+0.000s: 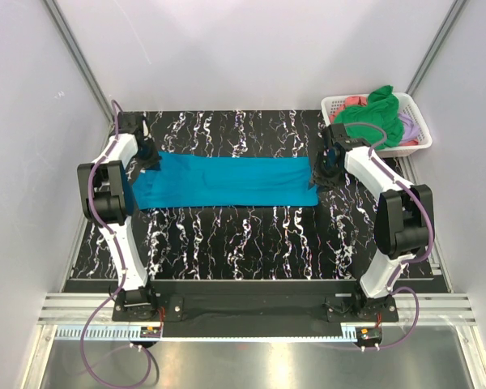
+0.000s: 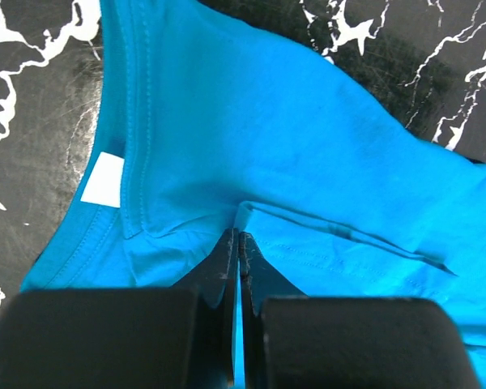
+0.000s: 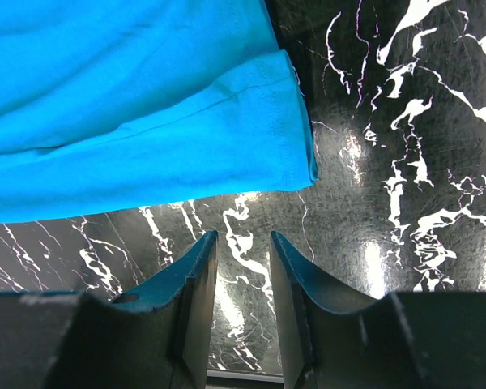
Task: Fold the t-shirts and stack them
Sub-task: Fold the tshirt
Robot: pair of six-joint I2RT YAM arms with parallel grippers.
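**While the teal-blue t-shirt (image 1: 227,182) is lying flat, one end is being pinched**

As the marbled black tabletop (image 1: 251,243) is being viewed from above, the folded shirt is being shown stretched across its far half. A green t-shirt (image 1: 377,113), with coral-pink and lilac cloth beneath, is being held by the white basket (image 1: 334,104) at the far right. Teal cloth beside the collar is being clamped by the left end effector (image 2: 237,243). The right end effector (image 3: 243,243) is being held parted and empty, just beside the hem.

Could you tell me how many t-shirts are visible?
4: teal-blue cloth shirt on the table; bright green, coral-pink, lilac shirts in the white plastic basket; others may be hidden.
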